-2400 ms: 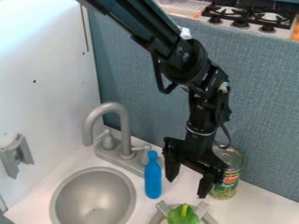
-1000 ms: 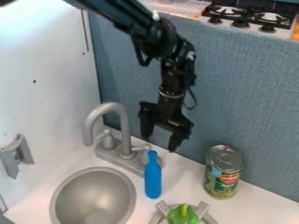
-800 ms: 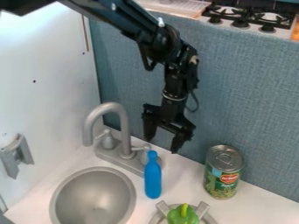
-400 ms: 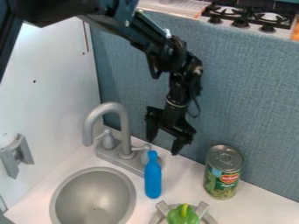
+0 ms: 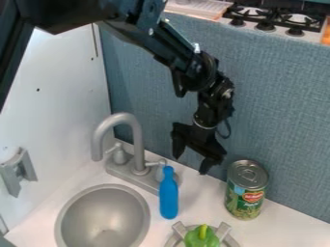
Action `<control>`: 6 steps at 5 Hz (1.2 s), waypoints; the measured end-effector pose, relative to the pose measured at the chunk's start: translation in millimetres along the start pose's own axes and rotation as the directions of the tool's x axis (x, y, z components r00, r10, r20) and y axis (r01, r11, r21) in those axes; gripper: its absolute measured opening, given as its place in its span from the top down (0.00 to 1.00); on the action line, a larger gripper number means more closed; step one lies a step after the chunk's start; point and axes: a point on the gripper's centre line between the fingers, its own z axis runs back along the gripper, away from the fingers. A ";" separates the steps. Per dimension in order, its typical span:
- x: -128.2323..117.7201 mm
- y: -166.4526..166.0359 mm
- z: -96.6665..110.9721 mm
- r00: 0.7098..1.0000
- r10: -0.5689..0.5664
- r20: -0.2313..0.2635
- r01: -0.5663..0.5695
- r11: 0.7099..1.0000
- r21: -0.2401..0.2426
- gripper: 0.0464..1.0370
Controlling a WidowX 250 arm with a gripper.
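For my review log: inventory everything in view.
Faucet: one, grey, behind sink
Sink: one, grey, lower left
Bottle: one, blue, beside sink
Can: one, silver-green, right
Pepper: one, green, bottom
Pronged ring: one, grey, under pepper
Bracket: one, grey, left
Wall: one, white, left
Panel: one, blue-grey, behind counter
Counter: one, white, bottom
Stove: one, black-white, top right
Tray: one, pale, top
Partial item: one, orange, top right
Arm: one, black, upper left
Gripper: one, black, above counter

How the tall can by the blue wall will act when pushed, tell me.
The can should feel stiff, judging by its metal lid. Standing upright on the counter, it will probably slide under a low push, but its tall shape may tip under a high one; its round side could then roll.
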 end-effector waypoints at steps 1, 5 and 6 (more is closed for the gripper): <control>0.2 -13.2 -10.7 1.000 -0.019 0.015 0.019 1.000 -0.009 0.04; 24.7 -75.2 -8.9 0.983 -0.172 0.060 0.179 0.974 -0.139 0.04; 21.8 -106.4 -1.8 0.965 -0.256 0.054 0.261 0.954 -0.151 0.04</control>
